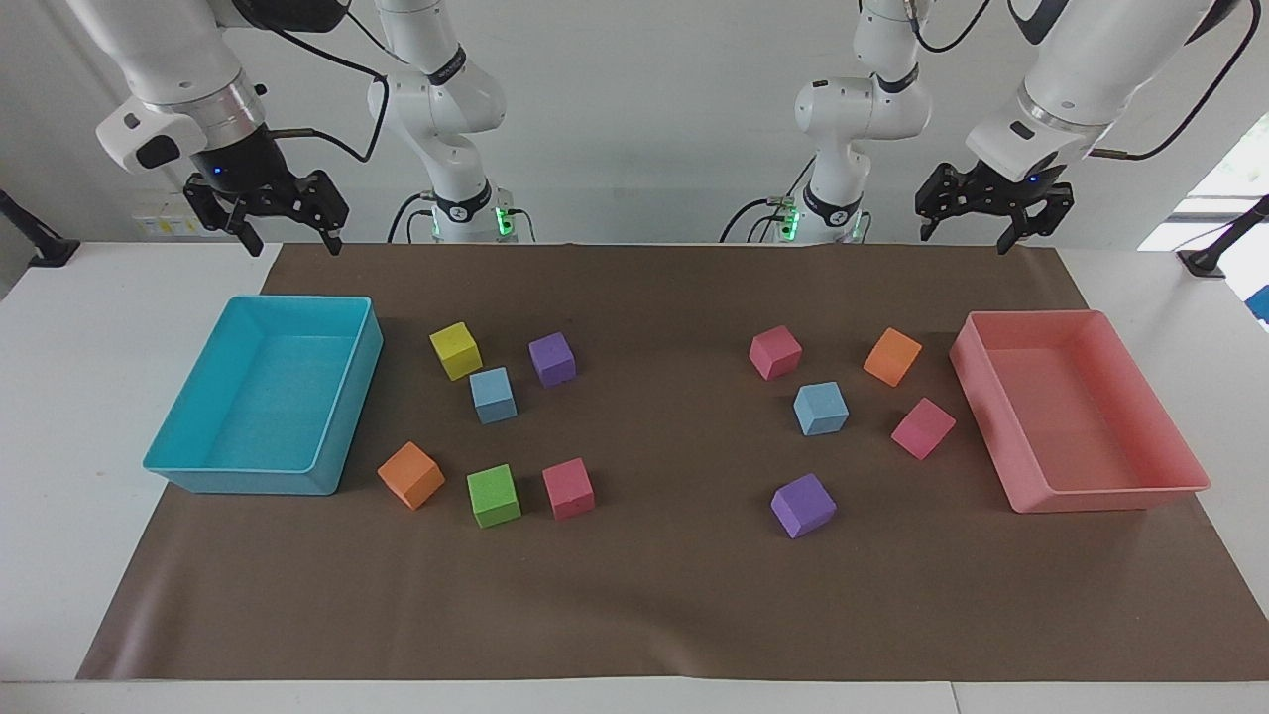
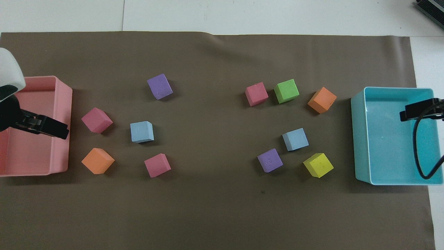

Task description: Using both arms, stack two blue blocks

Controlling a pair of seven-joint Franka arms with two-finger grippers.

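Two light blue blocks lie apart on the brown mat. One blue block [image 1: 493, 394] [image 2: 295, 139] sits between a yellow cube and a green cube, toward the right arm's end. The other blue block [image 1: 821, 408] [image 2: 142, 132] sits among pink cubes, toward the left arm's end. My right gripper [image 1: 289, 238] hangs open and empty, high over the mat's edge by the turquoise tray. My left gripper [image 1: 967, 236] hangs open and empty, high over the mat's edge by the pink tray. In the overhead view, one of its fingers [image 2: 52, 129] shows over that tray.
A turquoise tray [image 1: 178, 466] stands at the right arm's end and a pink tray [image 1: 1110, 496] at the left arm's end. Around the blue blocks lie a yellow cube [image 1: 455, 350], a green cube [image 1: 493, 495], two purple cubes, two orange cubes and three pink cubes.
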